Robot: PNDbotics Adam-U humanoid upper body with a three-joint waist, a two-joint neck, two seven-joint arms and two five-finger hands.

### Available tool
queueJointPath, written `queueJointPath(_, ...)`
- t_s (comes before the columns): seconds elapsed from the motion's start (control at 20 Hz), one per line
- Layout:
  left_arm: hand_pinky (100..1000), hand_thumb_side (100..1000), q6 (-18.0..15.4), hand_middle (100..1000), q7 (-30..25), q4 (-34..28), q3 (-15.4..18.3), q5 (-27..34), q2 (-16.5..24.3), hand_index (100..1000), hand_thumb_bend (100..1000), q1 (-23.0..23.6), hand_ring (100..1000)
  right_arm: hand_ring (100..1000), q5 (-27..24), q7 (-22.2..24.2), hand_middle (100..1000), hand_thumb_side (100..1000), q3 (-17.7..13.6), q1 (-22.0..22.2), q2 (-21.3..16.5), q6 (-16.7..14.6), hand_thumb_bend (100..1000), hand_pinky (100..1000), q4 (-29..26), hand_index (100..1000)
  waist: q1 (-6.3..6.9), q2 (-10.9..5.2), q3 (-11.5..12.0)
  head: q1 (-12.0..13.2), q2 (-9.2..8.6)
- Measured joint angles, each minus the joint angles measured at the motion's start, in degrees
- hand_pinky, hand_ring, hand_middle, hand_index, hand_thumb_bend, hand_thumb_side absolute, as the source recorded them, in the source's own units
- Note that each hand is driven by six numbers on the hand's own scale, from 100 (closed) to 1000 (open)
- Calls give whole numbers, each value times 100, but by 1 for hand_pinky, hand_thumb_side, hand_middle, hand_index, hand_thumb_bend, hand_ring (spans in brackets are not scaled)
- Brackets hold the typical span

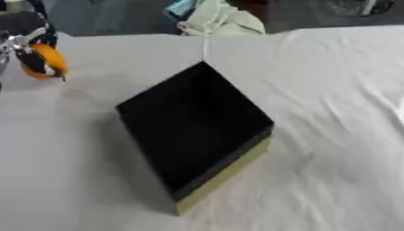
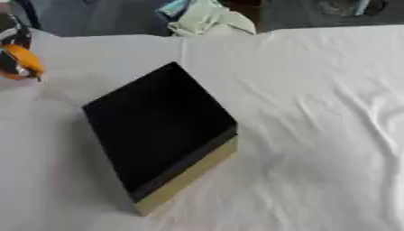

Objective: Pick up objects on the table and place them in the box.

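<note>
The left robot hand [image 1: 24, 38] is cut off by the upper left edge, and its arm is out of view. Part of the orange object [image 1: 49, 61] is hidden behind its dark fingers, so its full shape cannot be made out. The box [image 1: 197, 131] interior is uniformly black; its contents cannot be told.

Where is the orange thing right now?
The orange thing is at the far left, held in the left robot hand, up and left of the black box.

Left robot hand [image 2: 11, 43] around orange object [image 2: 26, 61]
</note>
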Motion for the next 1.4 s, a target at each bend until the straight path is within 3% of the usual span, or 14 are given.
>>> queueJointPath(0.55, 100, 100, -648, 336, -25, -777, -268, 744, 80, 379, 642, 70, 285, 566, 0, 36, 607, 843, 0, 35, 18, 44, 100, 678, -55, 819, 35, -109, 35, -67, 41)
queueJointPath(0.95, 100, 100, -1308, 324, 2, -1845, -912, 2061, 151, 363, 596, 358, 275, 568, 1, 41, 608, 840, 2, 38, 31, 50, 100, 679, -69, 819, 47, -181, 37, -159, 89)
queueJointPath(1.4, 100, 100, -1458, 323, -153, -3121, -1656, 3737, 195, 361, 565, 648, 276, 568, 2, 47, 607, 840, 12, 38, 49, 77, 100, 679, -79, 818, 84, -195, -1, -209, 118)
